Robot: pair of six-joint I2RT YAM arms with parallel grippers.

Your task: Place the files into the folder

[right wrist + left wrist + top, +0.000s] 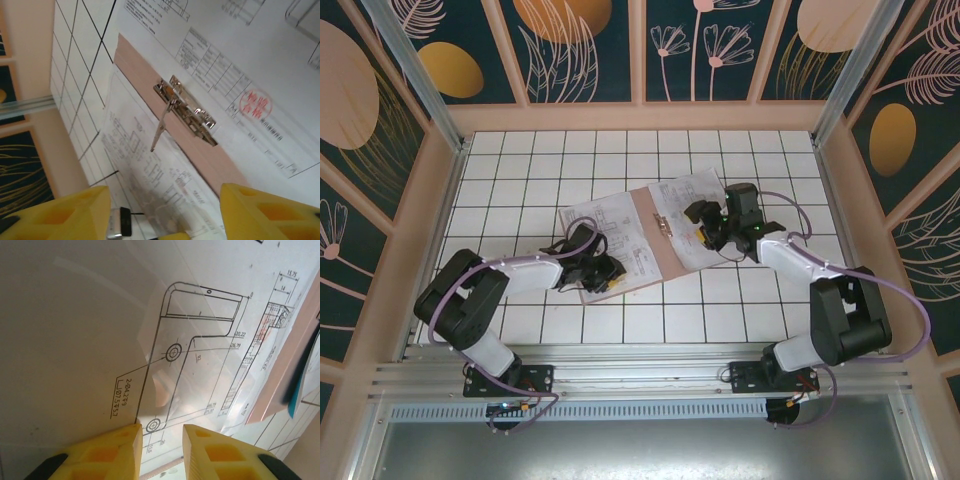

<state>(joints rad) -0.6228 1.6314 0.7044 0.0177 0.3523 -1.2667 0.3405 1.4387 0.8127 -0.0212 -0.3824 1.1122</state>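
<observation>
The brown folder lies open mid-table with its metal clip on the centre strip. White printed files cover its left half, and more sheets lie on its right half. My left gripper rests low at the near corner of the left sheets. In the left wrist view its yellow fingers stand a little apart over a line drawing, with nothing between them, and a teal sheet's edge shows at the right. My right gripper hovers open over the right sheets, beside the clip, whose lever is raised.
The table is white tile with a dark grid. Wooden panel walls close it in on the left, right and back. An aluminium rail runs along the near edge, by the arm bases.
</observation>
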